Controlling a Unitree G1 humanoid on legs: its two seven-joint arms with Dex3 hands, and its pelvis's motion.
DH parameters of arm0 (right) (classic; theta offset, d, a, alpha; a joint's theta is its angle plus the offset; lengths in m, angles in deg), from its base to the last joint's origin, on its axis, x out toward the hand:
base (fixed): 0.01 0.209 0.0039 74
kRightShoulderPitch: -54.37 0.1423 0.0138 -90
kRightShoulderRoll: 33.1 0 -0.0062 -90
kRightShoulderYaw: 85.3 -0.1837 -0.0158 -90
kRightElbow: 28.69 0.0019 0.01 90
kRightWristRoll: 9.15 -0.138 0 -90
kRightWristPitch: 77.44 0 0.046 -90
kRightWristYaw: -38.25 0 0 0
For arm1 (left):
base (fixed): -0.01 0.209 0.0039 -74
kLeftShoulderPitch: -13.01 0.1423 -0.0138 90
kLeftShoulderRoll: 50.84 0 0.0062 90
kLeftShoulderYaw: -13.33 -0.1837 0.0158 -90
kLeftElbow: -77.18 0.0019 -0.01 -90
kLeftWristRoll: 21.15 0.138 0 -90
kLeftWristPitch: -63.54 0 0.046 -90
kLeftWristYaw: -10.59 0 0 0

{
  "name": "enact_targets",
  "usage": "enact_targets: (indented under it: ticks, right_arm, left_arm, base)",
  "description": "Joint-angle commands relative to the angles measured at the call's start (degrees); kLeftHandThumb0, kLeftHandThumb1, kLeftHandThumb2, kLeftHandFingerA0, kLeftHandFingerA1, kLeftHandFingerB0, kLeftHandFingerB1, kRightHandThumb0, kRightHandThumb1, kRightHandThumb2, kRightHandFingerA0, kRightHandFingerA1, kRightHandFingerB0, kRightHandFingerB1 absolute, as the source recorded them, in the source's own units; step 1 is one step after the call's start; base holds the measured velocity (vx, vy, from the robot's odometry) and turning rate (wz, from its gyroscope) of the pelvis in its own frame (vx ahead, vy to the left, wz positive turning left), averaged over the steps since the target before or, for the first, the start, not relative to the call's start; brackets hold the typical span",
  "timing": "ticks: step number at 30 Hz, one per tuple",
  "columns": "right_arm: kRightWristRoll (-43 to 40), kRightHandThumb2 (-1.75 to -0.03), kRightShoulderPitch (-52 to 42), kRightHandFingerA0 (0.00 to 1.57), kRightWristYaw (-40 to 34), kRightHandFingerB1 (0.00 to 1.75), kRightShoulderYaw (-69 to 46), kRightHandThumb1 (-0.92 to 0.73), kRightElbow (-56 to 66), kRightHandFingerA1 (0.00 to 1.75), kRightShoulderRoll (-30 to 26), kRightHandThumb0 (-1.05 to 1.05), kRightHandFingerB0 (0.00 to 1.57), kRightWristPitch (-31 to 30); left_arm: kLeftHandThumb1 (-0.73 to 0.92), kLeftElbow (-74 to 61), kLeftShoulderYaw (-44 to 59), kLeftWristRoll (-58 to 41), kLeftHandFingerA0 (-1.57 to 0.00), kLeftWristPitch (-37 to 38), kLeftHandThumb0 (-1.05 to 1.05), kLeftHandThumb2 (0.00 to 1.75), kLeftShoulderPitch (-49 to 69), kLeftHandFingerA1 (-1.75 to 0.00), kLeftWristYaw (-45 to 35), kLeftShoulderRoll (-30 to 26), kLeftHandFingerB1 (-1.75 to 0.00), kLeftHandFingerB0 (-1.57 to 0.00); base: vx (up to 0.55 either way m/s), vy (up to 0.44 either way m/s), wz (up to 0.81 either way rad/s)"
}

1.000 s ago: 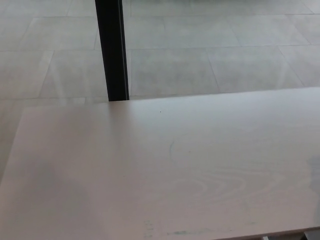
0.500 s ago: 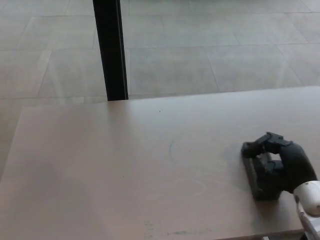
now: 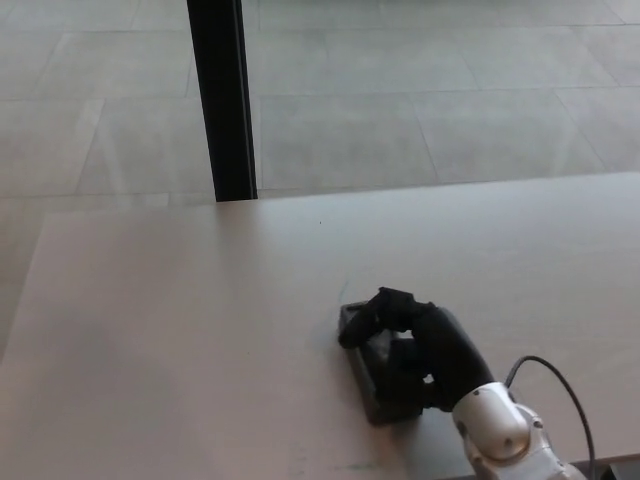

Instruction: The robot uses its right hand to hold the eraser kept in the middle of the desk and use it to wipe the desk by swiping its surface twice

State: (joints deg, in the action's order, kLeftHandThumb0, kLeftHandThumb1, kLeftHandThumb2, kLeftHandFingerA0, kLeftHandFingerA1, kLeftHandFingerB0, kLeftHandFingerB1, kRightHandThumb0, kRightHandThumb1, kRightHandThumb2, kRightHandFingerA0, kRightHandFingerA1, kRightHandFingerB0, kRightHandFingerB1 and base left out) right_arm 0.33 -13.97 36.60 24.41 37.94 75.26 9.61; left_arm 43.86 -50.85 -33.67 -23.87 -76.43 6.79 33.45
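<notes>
Gripping the eraser, the right hand lies low on the counter, its black fingers curled over the top of the dark block and pinching it against the thumb, which is mostly hidden on the nearer side. The eraser sits flat on the pale surface directly under the fingers, its long side running from the fingertips back toward the wrist; only its far corner, just past the fingertips, and its near left edge below the fingers show clear of the hand. Whether the whole underside presses on the wood cannot be told. Behind the fingers the palm narrows into a white wrist, and a thin black cable loops up from that wrist on the side away from the fingertips. Just beyond the fingertips a faint greenish pen mark shows on the counter, close to the eraser's far corner. More faint greenish smudges lie near the counter's front edge, below and left of the fingers. Well beyond the fingertips, at the counter's far edge, a black post stands upright on the grey tiled floor. The left hand does not show anywhere.
</notes>
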Motion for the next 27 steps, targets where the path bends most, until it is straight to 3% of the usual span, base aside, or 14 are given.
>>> enact_targets:
  ticks: [1, 2, 3, 4, 9, 12, 14, 15, 16, 19, 20, 21, 22, 27]
  right_arm:
    - [1.22, -0.95, -5.87, 0.94, 3.87, 1.72, 3.31, -0.64, -0.54, 1.75, 0.91, -0.33, 0.68, -7.17]
    - [1.35, -0.97, -6.09, 0.92, 3.94, 1.62, 3.59, -0.64, -0.52, 1.75, 0.94, -0.35, 0.74, -7.09]
    - [1.40, -0.95, -6.39, 0.94, 4.28, 1.71, 3.69, -0.66, -0.36, 1.75, 0.39, -0.33, 0.65, -6.46]
    - [1.45, -0.96, -6.52, 0.92, 4.44, 1.69, 3.54, -0.65, -0.05, 1.75, -0.26, -0.31, 0.67, -6.22]
    - [1.73, -0.79, -5.26, 0.88, 4.14, 1.64, 1.47, -0.76, 0.65, 1.75, -2.42, -0.33, 0.56, -8.15]
    - [1.20, -0.86, -4.35, 0.86, 4.02, 1.50, -0.90, -0.73, 0.43, 1.75, -3.99, -0.30, 0.66, -7.84]
    - [0.57, -0.74, -3.59, 0.87, 4.04, 1.69, -3.20, -0.74, -0.50, 1.75, -5.34, -0.33, 0.53, -7.73]
    - [-0.03, -0.81, -3.17, 0.87, 4.42, 1.71, -4.60, -0.70, -1.35, 1.75, -6.45, -0.29, 0.59, -7.02]
    - [0.27, -0.89, -2.46, 0.88, 4.17, 1.57, -5.59, -0.66, -2.45, 1.75, -7.81, -0.29, 0.66, -6.58]
    - [0.17, -0.97, -0.50, 0.90, 4.26, 1.50, -8.95, -0.66, -5.45, 1.75, -11.47, -0.28, 0.74, -5.45]
    - [-0.43, -0.99, 0.87, 1.17, 3.66, 1.38, -11.64, -0.60, -7.48, 1.72, -13.69, -0.25, 0.77, -5.54]
    - [-0.38, -0.99, 1.15, 1.17, 3.66, 1.38, -12.01, -0.60, -7.98, 1.72, -13.81, -0.25, 0.77, -5.40]
    - [-0.98, -0.97, 1.47, 0.92, 3.90, 1.61, -12.88, -0.59, -9.05, 1.75, -14.06, -0.26, 0.71, -4.32]
    - [-1.97, -0.95, 2.66, 0.95, 3.39, 1.70, -18.76, -0.61, -15.28, 1.75, -19.94, -0.33, 0.67, -0.92]
  left_arm:
    - [0.68, 1.37, -0.22, 0.27, -0.71, 0.52, -0.52, 0.60, -0.51, -0.75, 0.34, -0.97, -0.61, -0.58]
    - [0.68, 1.43, 0.03, -0.06, -0.70, 0.39, -0.52, 0.60, -0.50, -0.76, 0.03, -1.05, -0.62, -0.57]
    - [0.52, 1.03, 0.19, -0.35, -0.74, 0.38, -0.56, 0.95, -0.31, -0.83, -0.24, -0.95, -0.68, -0.51]
    - [0.68, 0.75, 0.20, -0.42, -0.70, 0.22, -0.52, 0.61, -0.16, -0.77, -0.35, -0.92, -0.62, -0.57]
    - [0.69, 0.56, 0.02, -0.18, -0.70, -0.22, -0.52, 0.61, -0.13, -0.75, 0.14, -0.95, -0.61, -0.57]
    - [0.68, 1.27, -0.12, 0.10, -0.72, 0.29, -0.52, 0.60, -0.32, -0.76, 0.26, -1.09, -0.62, -0.58]
    - [0.67, 0.42, 0.34, -0.56, -0.73, -0.58, -0.53, 0.60, -0.22, -0.80, 0.28, -0.86, -0.63, -0.58]
    - [0.52, 0.42, 0.50, -0.81, -0.74, -0.53, -0.56, 0.95, -0.21, -0.83, -0.12, -0.85, -0.67, -0.50]
    - [0.68, 0.57, 0.57, -0.85, -0.70, -0.36, -0.54, 0.61, -0.08, -0.79, -0.16, -0.82, -0.63, -0.57]
    - [0.69, 0.42, 0.20, -0.40, -0.71, -0.37, -0.54, 0.61, -0.01, -0.78, 0.08, -0.70, -0.62, -0.57]
    - [0.68, 0.61, 0.24, -0.45, -0.73, -0.32, -0.54, 0.60, 0.05, -0.79, 0.04, -0.65, -0.63, -0.58]
    - [0.68, 0.64, 0.27, -0.47, -0.73, -0.29, -0.54, 0.60, 0.10, -0.79, 0.03, -0.65, -0.63, -0.58]
    - [0.67, 0.61, 0.31, -0.50, -0.72, -0.42, -0.54, 0.60, 0.16, -0.78, 0.05, -0.69, -0.62, -0.58]
    - [0.69, -0.06, 0.05, -0.12, -0.71, -0.15, -0.53, 0.61, 0.80, -0.76, 0.51, -0.66, -0.61, -0.56]
  base:
    - [0.00, 0.000, 0.00]
    - [0.00, 0.000, 0.00]
    - [0.00, 0.000, 0.00]
    - [0.00, 0.000, 0.00]
    - [0.00, 0.000, 0.00]
    - [0.00, 0.000, 0.00]
    - [0.00, 0.000, 0.00]
    - [0.00, 0.000, 0.00]
    - [0.00, 0.000, 0.00]
    - [0.00, 0.000, 0.00]
    - [0.00, 0.000, 0.00]
    - [0.00, 0.000, 0.00]
    - [0.00, 0.000, 0.00]
    - [0.00, 0.000, 0.00]
